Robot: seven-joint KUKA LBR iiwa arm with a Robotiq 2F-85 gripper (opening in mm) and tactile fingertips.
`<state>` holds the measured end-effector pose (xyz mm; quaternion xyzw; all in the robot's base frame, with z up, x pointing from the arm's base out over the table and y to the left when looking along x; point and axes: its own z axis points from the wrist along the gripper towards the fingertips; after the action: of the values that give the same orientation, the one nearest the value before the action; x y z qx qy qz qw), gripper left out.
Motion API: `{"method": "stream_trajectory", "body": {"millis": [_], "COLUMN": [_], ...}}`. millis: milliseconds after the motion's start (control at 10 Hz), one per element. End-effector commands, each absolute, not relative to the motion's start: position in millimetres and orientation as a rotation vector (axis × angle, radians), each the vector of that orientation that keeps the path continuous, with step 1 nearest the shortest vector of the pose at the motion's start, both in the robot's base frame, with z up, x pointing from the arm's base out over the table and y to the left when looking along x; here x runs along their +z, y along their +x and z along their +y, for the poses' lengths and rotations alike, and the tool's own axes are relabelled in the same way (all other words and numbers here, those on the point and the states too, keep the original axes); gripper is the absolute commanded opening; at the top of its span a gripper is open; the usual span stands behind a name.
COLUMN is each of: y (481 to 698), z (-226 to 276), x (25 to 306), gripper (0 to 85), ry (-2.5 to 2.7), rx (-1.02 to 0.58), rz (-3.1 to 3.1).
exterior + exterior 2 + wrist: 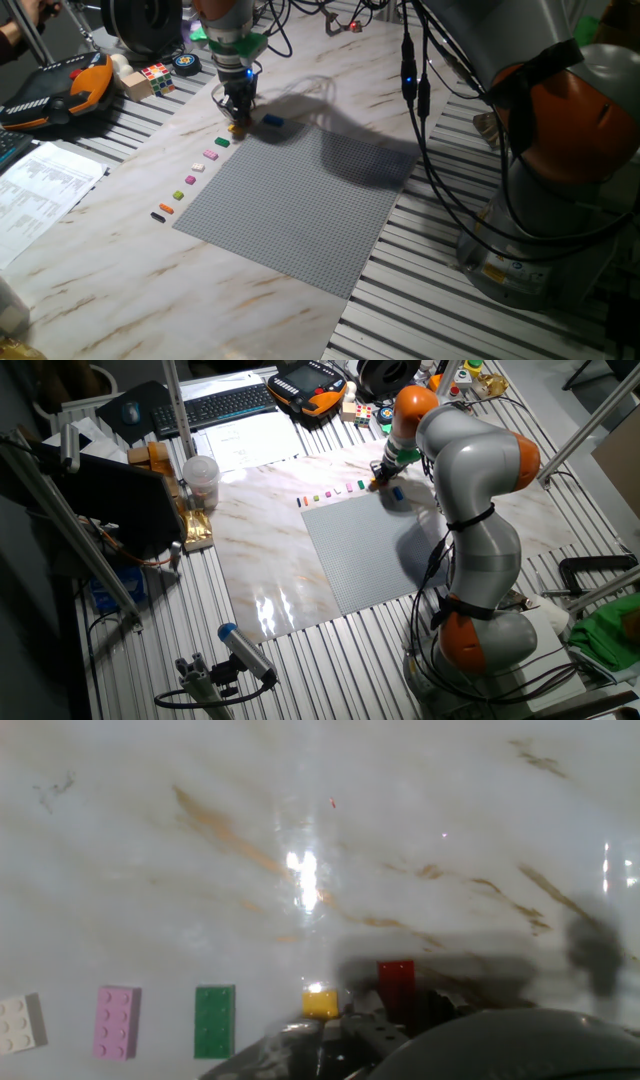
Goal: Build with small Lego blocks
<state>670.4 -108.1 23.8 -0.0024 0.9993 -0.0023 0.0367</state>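
At one edge of the white, brown-veined marble tabletop (120,260) lies the large grey studded baseplate (300,215), flat and bare. Along its left side runs a row of small flat single-colour plastic Lego bricks: black (157,216), orange (166,208), lime green (178,195), pink (190,180), white (198,167), pale pink (210,154) and green (221,142). A blue brick (273,121) lies apart beyond the plate's far corner.

My two-finger claw (238,120) is low over the head of that row, at the small yellow brick (321,1004) with a small red brick (396,974) just beside it. My hand view shows both close to my fingers (375,1035), and the claw is mostly shut, but I cannot tell whether it has hold of anything.

Risks noted:
- The yellow and red bricks sit about a brick's width apart; I judge a closing finger could catch both, or shove one off line.
- These bricks are tiny and smooth; an off-centre pinch may flip or squirt one across the polished marble.
- Glare in my hand view hampers fine alignment.

Clearances: open marble lies beyond the bricks. The baseplate edge is near on the plate side. A multicoloured Rubik's cube (156,75) and an orange-and-black handheld controller (60,90) stand well apart, beyond the table corner. The slatted metal bench (470,320) borders the marble; anything knocked there could drop between slats
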Motion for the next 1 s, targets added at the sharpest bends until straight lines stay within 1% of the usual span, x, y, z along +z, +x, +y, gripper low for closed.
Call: {"method": "stream_trajectory", "body": {"millis": [0, 300, 400, 500, 700, 900], "y": [670.3, 670.2, 670.2, 670.2, 669.4, 667.5], "z": [-108.0, -108.0, -108.0, -107.9, -108.1, -107.4], "x": [24.2, 24.3, 24.3, 24.3, 26.3, 31.8], "gripper": [28.3, 25.7, 22.3, 16.0, 0.7, 0.7], "ry": [-0.008, -0.013, -0.013, -0.011, -0.02, -0.009], "rx": [-0.007, -0.01, -0.01, -0.007, -0.017, -0.028], "rz": [3.066, 3.061, 3.061, 3.061, 3.061, 3.058]}}
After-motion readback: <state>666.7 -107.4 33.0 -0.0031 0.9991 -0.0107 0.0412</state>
